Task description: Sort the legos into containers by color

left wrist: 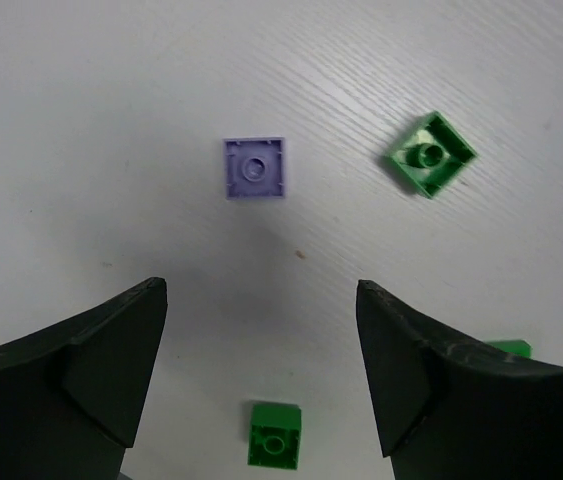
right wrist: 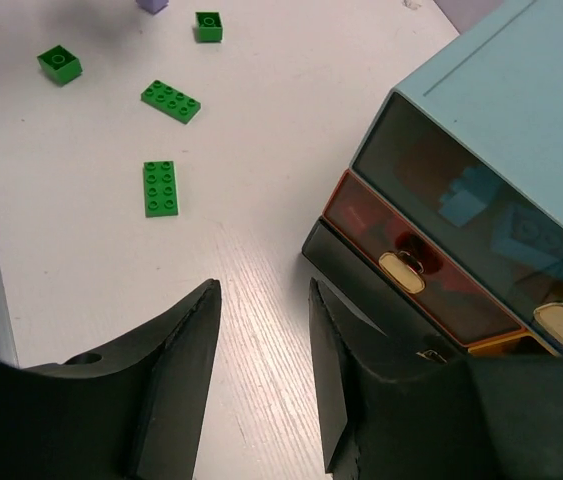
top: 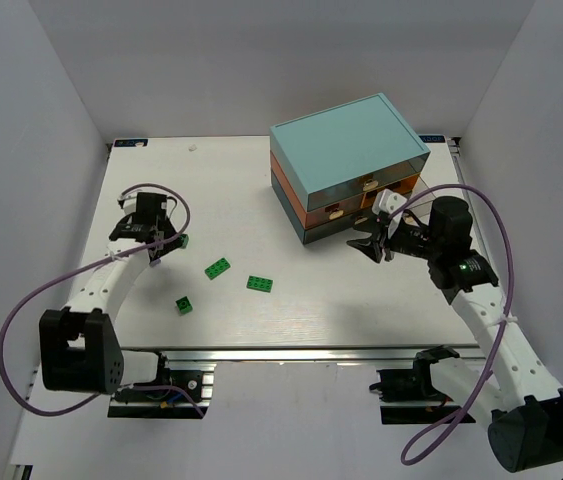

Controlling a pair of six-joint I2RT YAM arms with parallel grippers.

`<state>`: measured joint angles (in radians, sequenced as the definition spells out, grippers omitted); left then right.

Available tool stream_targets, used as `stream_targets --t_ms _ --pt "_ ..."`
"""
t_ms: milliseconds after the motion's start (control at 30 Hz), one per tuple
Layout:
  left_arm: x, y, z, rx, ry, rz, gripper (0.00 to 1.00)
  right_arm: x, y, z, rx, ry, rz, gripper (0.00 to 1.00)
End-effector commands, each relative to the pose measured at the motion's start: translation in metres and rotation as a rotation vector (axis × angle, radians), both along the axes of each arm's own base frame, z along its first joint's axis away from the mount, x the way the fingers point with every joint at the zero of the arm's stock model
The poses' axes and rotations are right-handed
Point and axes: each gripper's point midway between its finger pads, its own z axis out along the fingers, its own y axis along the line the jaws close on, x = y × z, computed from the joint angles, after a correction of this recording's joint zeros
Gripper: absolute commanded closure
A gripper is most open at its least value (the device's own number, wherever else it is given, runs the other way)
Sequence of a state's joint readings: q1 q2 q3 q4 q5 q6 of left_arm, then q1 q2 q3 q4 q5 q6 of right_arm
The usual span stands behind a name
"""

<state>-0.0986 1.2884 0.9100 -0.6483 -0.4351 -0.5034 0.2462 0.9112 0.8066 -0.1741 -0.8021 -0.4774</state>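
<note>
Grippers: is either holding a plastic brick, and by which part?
Nothing is held: the black left gripper and black right gripper both stand open and empty.

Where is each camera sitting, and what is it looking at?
Top external: above and behind, looking down on the table, the chest and both arms.
Left wrist: on the left arm, looking straight down at a lilac lego and green legos; the open left gripper shows.
Right wrist: on the right arm, looking slantwise at the chest's drawer fronts; the right gripper shows.
Shared: top and right wrist views both show the chest and two long green legos.
</note>
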Motion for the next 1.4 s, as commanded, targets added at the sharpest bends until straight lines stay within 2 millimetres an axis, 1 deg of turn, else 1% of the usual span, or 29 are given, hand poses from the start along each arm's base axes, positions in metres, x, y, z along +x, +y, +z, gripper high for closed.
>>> stream_targets --t_ms 0,100,133,167,200,233,300,367,433,533,567,667,700,767,800,833,900,933,1000,1033,1067,1133,1167,1200,1233,1267,1300,1333,1367 --pt "0.014 0.012 -0.002 -0.016 -0.01 0.028 0.14 -0.012 0.003 0.014 0.027 -0.036 0.044 0.53" --pt "0.026 0.014 -0.009 -0.053 -0.009 0.017 0.13 -0.015 0.004 0.015 0.032 -0.042 0.052 0.53" --pt "0.028 0.013 -0.019 -0.056 0.023 0.015 0.14 -0.016 0.003 0.016 0.034 -0.044 0.055 0.53" --pt "0.029 0.017 -0.024 -0.059 0.039 0.021 0.14 -0.016 0.003 0.017 0.035 -0.047 0.055 0.53" --pt "0.034 0.021 -0.025 -0.064 0.042 0.027 0.14 -0.018 0.004 0.016 0.035 -0.047 0.06 0.53" --pt "0.036 0.021 -0.035 -0.064 0.077 0.024 0.15 -0.018 0.004 0.017 0.036 -0.053 0.06 0.53" --pt "0.041 0.026 -0.04 -0.072 0.087 0.022 0.16 -0.019 0.003 0.02 0.038 -0.065 0.057 0.53" --pt "0.042 0.026 -0.048 -0.069 0.108 0.013 0.17 -0.019 0.002 0.021 0.039 -0.073 0.053 0.53" --pt "0.042 0.035 -0.052 -0.063 0.116 0.036 0.17 -0.019 0.002 0.021 0.04 -0.076 0.051 0.53" --pt "0.042 0.042 -0.059 -0.067 0.125 0.042 0.19 -0.019 0.002 0.02 0.039 -0.071 0.052 0.53" --pt "0.042 0.042 -0.061 -0.07 0.129 0.039 0.2 -0.019 0.002 0.02 0.041 -0.07 0.05 0.53" --pt "0.043 0.042 -0.07 -0.103 0.129 0.039 0.27 -0.019 0.002 0.019 0.043 -0.058 0.052 0.53" --pt "0.046 0.041 -0.072 -0.111 0.119 0.035 0.33 -0.019 0.002 0.019 0.045 -0.06 0.052 0.53" --pt "0.045 0.037 -0.076 -0.129 0.122 0.024 0.41 -0.018 0.002 0.018 0.044 -0.062 0.047 0.53" --pt "0.047 0.039 -0.076 -0.137 0.115 0.027 0.47 -0.017 0.002 0.017 0.044 -0.059 0.046 0.53" --pt "0.047 0.038 -0.076 -0.142 0.115 0.024 0.57 -0.016 0.001 0.016 0.043 -0.056 0.041 0.53" --pt "0.048 0.034 -0.074 -0.16 0.106 0.011 0.67 -0.015 0.0 0.015 0.041 -0.052 0.036 0.53" --pt "0.049 0.033 -0.071 -0.166 0.094 0.002 0.74 -0.014 0.0 0.015 0.041 -0.053 0.032 0.53" --pt "0.05 0.026 -0.066 -0.193 0.072 -0.019 0.79 -0.012 -0.001 0.014 0.039 -0.051 0.024 0.54" --pt "0.052 0.024 -0.058 -0.204 0.045 -0.03 0.84 -0.011 -0.002 0.014 0.038 -0.054 0.022 0.54" --pt "0.053 0.02 -0.054 -0.218 0.03 -0.041 0.87 -0.011 -0.003 0.014 0.039 -0.053 0.018 0.54" --pt "0.055 0.002 -0.044 -0.277 -0.008 -0.099 0.91 -0.009 -0.005 0.016 0.044 -0.055 0.006 0.54" --pt "0.059 -0.007 -0.025 -0.29 -0.071 -0.141 0.95 -0.008 -0.007 0.017 0.047 -0.059 -0.004 0.54" --pt "0.056 -0.033 -0.017 -0.378 -0.098 -0.239 0.97 -0.006 -0.009 0.02 0.058 -0.058 -0.027 0.54" --pt "0.054 -0.046 -0.007 -0.429 -0.137 -0.299 0.99 -0.003 -0.011 0.024 0.072 -0.076 -0.048 0.56" --pt "0.057 -0.059 0.024 -0.462 -0.259 -0.366 1.0 0.0 -0.013 0.026 0.084 -0.078 -0.071 0.6" --pt "0.053 -0.073 0.037 -0.494 -0.309 -0.424 1.0 0.006 -0.02 0.032 0.098 -0.097 -0.136 0.66" --pt "0.036 -0.099 0.039 -0.586 -0.319 -0.521 1.0 0.011 -0.023 0.038 0.135 -0.1 -0.176 0.89" --pt "0.033 -0.11 0.065 -0.592 -0.424 -0.597 1.0 0.013 -0.026 0.042 0.153 -0.105 -0.211 1.0"
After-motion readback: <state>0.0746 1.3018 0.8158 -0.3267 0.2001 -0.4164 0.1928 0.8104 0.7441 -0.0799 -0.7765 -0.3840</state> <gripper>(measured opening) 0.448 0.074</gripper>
